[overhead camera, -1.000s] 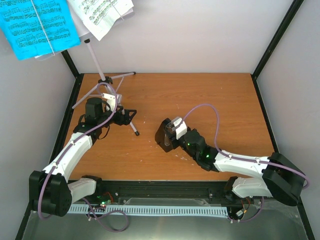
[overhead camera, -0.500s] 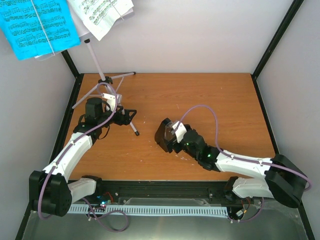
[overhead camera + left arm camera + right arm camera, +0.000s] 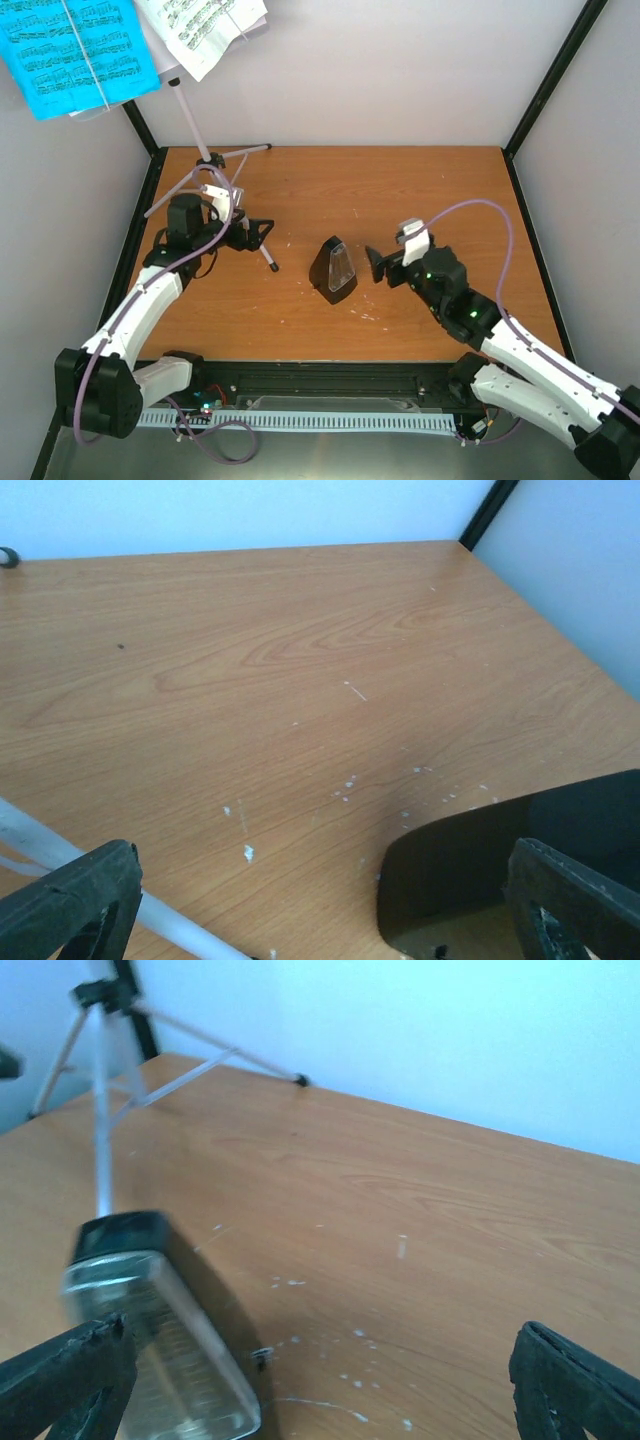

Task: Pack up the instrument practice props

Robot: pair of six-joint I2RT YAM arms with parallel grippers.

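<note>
A black pyramid metronome [image 3: 333, 268] is standing upright on the wooden table [image 3: 420, 190], free of both claws. The right gripper [image 3: 373, 266] is hovering just beside it with its fingers spread wide, holding nothing. The left gripper [image 3: 258, 233], also spread, is hovering by a leg of the silver tripod music stand [image 3: 209, 160], not pinching it. Blue music sheets [image 3: 80, 55] and white music sheets [image 3: 205, 30] are resting on the raised stand. Packing looks barely begun: nothing is folded, gathered or stowed yet.
</note>
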